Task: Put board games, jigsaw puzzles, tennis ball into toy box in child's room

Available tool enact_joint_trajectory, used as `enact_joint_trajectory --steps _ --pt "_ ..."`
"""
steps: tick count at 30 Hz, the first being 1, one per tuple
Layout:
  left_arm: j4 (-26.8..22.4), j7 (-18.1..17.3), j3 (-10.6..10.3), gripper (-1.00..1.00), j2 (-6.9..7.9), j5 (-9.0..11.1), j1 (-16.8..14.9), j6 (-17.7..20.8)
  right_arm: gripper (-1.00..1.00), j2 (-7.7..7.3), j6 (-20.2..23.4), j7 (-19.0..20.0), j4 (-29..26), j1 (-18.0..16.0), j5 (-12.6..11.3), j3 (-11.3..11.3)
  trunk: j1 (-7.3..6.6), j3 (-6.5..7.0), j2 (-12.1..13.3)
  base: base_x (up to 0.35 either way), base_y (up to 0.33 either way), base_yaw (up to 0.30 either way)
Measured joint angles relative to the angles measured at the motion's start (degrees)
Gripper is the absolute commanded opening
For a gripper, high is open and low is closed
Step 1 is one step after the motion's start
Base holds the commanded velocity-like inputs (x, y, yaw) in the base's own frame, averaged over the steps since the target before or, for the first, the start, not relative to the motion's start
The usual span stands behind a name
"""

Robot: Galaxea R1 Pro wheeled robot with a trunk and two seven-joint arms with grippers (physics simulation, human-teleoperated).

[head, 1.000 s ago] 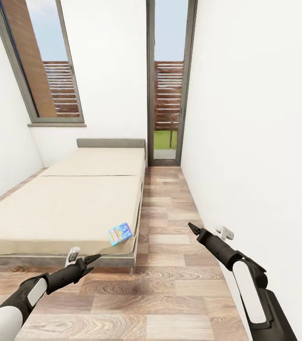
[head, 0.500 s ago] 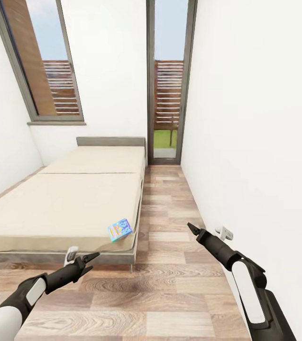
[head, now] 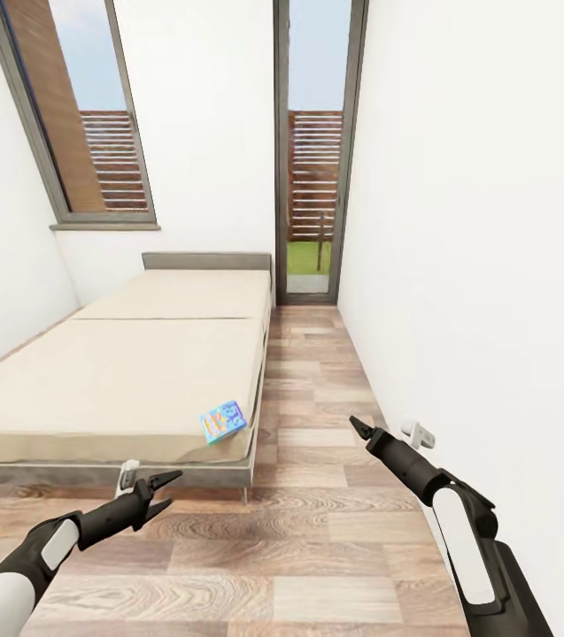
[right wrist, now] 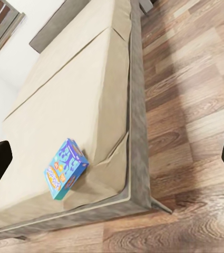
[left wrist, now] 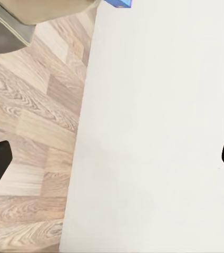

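One board game point(head: 224, 421), a flat box with a blue printed cover, lies on the near right corner of the cream bed point(head: 122, 372). The right wrist view shows the board game point(right wrist: 65, 168) lying flat near the bed's point(right wrist: 75, 105) foot edge. My left gripper point(head: 168, 489) hangs open and empty over the floor, just short of the bed's foot. My right gripper point(head: 355, 427) is open and empty, out over the floor beside the right wall. The toy box, the table, the jigsaw puzzles and the tennis ball are out of view.
A strip of wood-plank floor point(head: 308, 398) runs between the bed and the white right wall point(head: 476, 265) to a tall glass door point(head: 312, 177). A window point(head: 78, 115) is above the bed's head. A small white fitting point(head: 419, 433) sticks out at the wrist of my right arm.
The whole picture has shifted slightly, so the camera has moved: the bed and board game sit a little higher in view. Both arms hold nearly the same pose.
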Motion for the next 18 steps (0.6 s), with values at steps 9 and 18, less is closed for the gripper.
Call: enact_joint_trajectory --steps 9,18 --pt "-1.0 -8.5 0.4 1.0 0.48 -0.1 0.0 2.5 1.0 0.08 0.0 -0.4 0.0 0.0 0.0 2.4 1.98 -1.62 -3.6 0.0 0.0 0.0" --pt "-1.1 -11.5 0.4 1.0 1.55 -0.1 0.0 3.0 1.0 0.09 -0.1 -0.6 -0.1 0.0 0.4 4.1 3.95 -3.23 -7.2 0.0 0.0 0.0"
